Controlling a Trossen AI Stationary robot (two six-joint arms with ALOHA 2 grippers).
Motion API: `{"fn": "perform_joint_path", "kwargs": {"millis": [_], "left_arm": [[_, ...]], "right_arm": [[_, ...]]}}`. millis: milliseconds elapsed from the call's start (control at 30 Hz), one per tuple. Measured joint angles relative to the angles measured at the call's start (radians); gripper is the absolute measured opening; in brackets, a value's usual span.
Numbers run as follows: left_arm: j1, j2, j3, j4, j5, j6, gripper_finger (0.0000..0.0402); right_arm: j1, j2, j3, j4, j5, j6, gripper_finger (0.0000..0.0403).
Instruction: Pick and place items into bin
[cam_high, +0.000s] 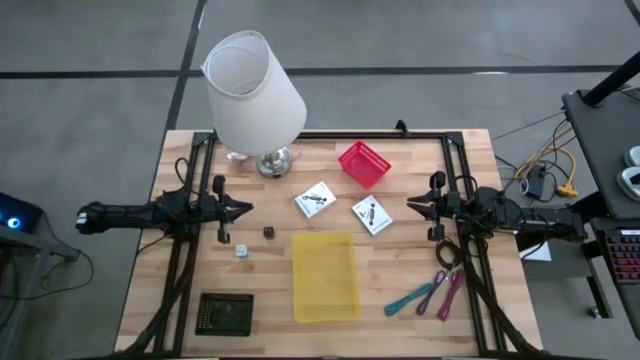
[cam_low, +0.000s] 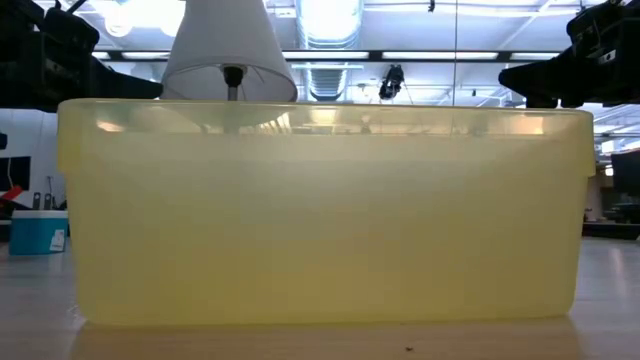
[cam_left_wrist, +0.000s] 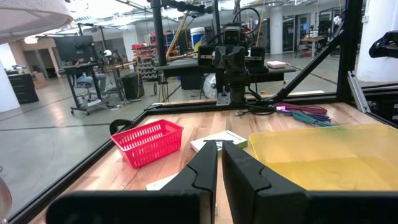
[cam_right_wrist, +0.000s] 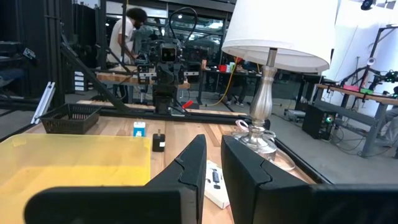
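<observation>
High view: both grippers, left (cam_high: 243, 209) and right (cam_high: 412, 205), pinched together empty beside translucent yellow plastic bin (cam_high: 324, 275), nothing picked; next, reach nearest white square card (cam_high: 371, 215).

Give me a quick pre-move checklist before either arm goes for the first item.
1. Yellow bin empty and unobstructed: ok.
2. Left gripper shut, holding nothing, parked at the left side: ok.
3. Right gripper nearly shut, holding nothing, parked at the right side: ok.
4. Two white cards flat on the table between the grippers, apart from each other: ok.
5. Lamp stands close behind the cards, a possible obstacle: not ok.
6. Whether the teal and pink strips are tangled: cannot tell.
</observation>
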Motion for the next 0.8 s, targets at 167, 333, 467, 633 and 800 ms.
{"fn": "perform_joint_path", "kwargs": {"millis": [167, 333, 467, 633, 800], "left_arm": [[0.0, 0.0, 0.0, 0.0, 0.0, 0.0, 0.0008], [0.0, 0.0, 0.0, 0.024, -0.001, 0.005, 0.0008], [0.0, 0.0, 0.0, 0.057, -0.001, 0.008, 0.0008], [0.0, 0.0, 0.0, 0.068, -0.003, 0.051, 0.0008], [0.0, 0.001, 0.0, 0.159, -0.009, 0.196, 0.0008]], "right_arm": [[0.0, 0.0, 0.0, 0.0, 0.0, 0.005, 0.0038], [0.0, 0.0, 0.0, 0.0, 0.0, 0.0, 0.0038], [0.0, 0.0, 0.0, 0.01, 0.001, -0.045, 0.0038], [0.0, 0.001, 0.0, 0.021, 0.002, -0.052, 0.0038], [0.0, 0.001, 0.0, 0.096, 0.003, -0.114, 0.0038]]}}
